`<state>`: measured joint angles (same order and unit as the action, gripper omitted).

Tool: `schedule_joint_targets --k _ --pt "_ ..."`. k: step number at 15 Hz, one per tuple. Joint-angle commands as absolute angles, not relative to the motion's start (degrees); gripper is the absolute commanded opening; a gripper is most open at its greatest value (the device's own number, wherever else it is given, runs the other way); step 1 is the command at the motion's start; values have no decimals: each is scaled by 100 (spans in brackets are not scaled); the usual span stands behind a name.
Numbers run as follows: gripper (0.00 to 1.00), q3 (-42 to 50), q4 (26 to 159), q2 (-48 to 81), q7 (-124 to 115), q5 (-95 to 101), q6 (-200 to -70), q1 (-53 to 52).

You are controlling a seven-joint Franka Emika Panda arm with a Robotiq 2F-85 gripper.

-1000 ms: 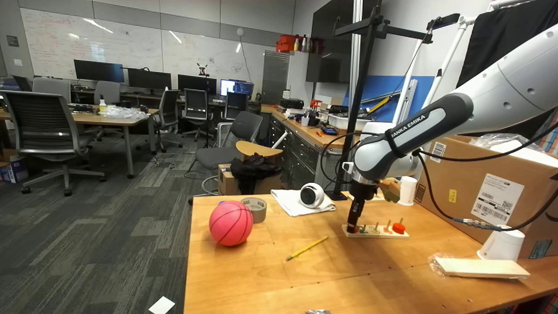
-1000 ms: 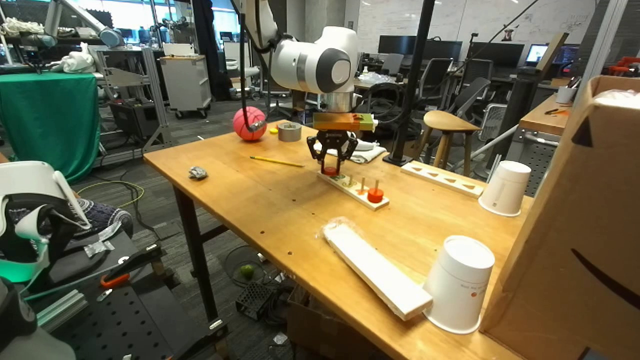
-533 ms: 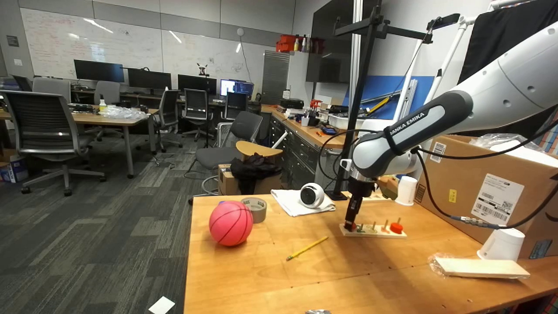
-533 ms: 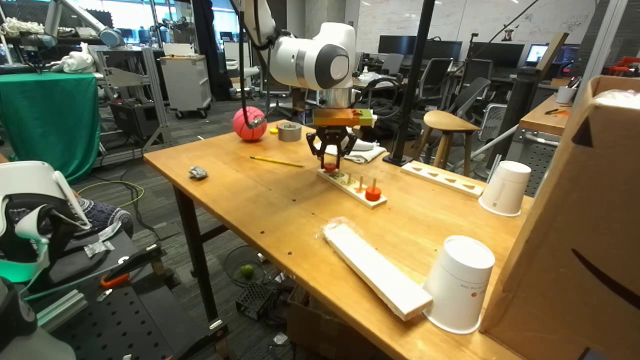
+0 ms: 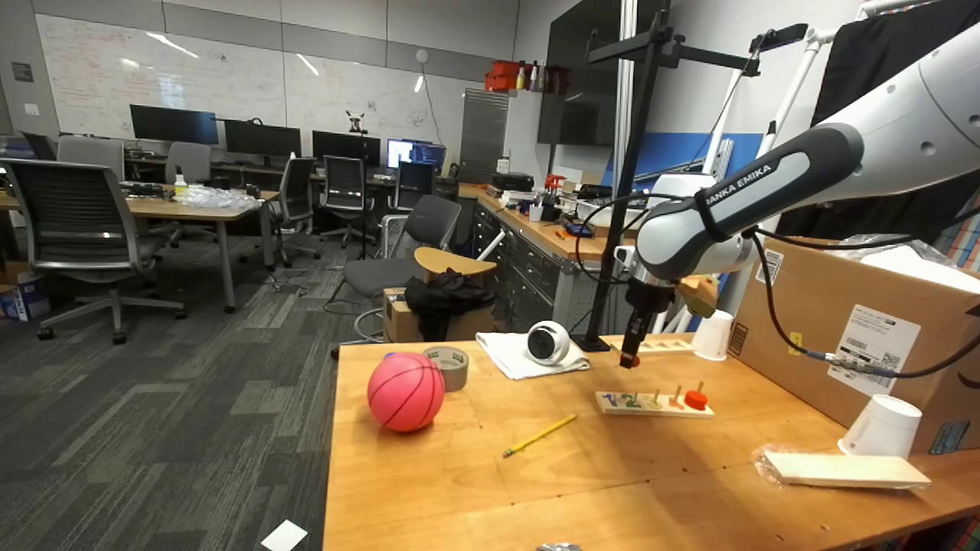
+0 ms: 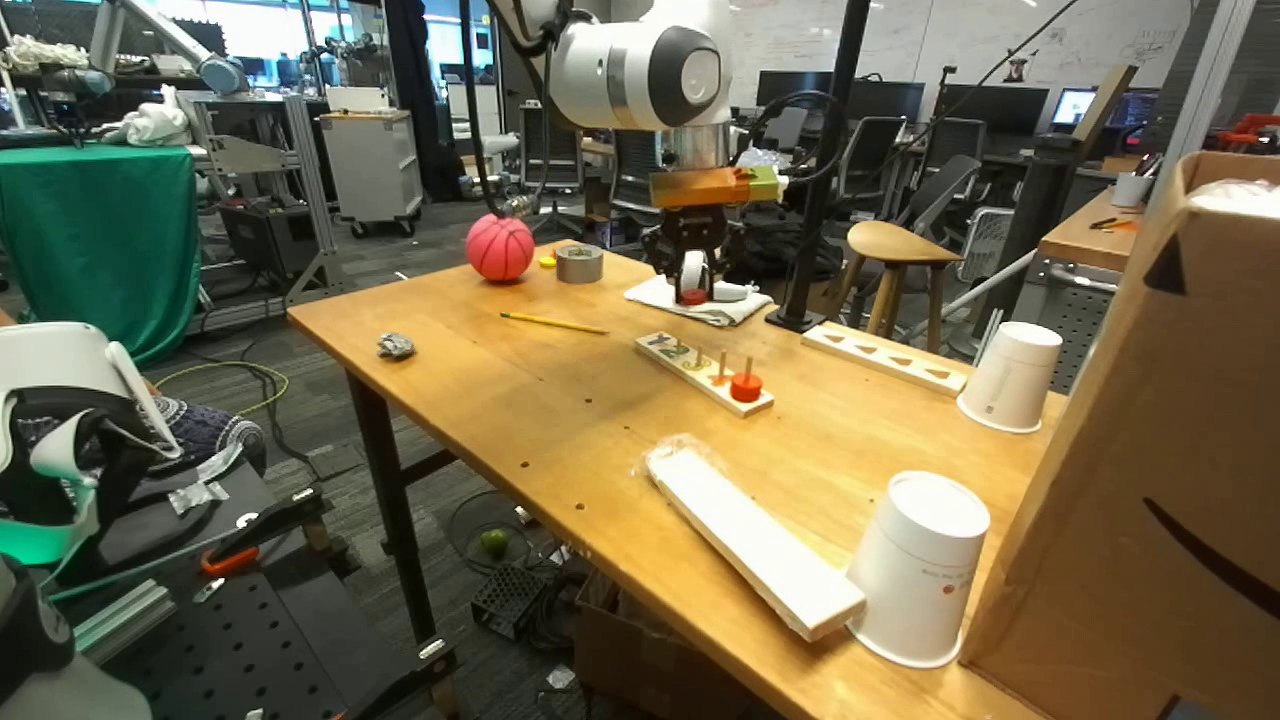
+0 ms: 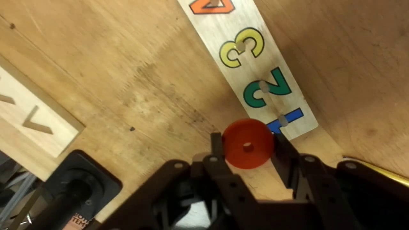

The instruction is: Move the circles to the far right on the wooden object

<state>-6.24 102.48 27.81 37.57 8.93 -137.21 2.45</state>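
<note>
Wooden counter (image 6: 560,430) extends around the numbered peg board (image 6: 704,376), which lies well inside the edges. The gripper (image 7: 247,143) is clamped on a red circle (image 7: 246,131), held above the counter and apart from the board, off its numeral 1 end. Another red piece (image 6: 746,388), single or stacked (not discernible), is seated on the peg at the opposite end; the pegs between stand upright. A margin of counter separates the board from the yellow pencil (image 5: 540,436) and the wrapped plank (image 6: 755,540). A slotted board (image 6: 885,367) lies along the counter edge, between the post base (image 6: 795,319) and an inverted cup (image 6: 1010,378).
</note>
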Motion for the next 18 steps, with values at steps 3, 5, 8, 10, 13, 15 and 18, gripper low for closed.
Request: schedule_joint_targets --k 3,5,8,10,13,15,18 --pt "19 -276 10353 2477 3585 1008 -13566 346" --pt "19 -202 10398 2453 3584 980 -13608 420" --pt "19 -138 10464 2430 3562 934 -13646 543" --pt "19 -106 10546 2396 3538 918 -13661 620" --pt "19 -62 10725 2314 3470 913 -13694 707" --pt "19 -33 10872 2228 3397 915 -13703 755" --pt "19 -16 11105 2088 3317 911 -13717 787"
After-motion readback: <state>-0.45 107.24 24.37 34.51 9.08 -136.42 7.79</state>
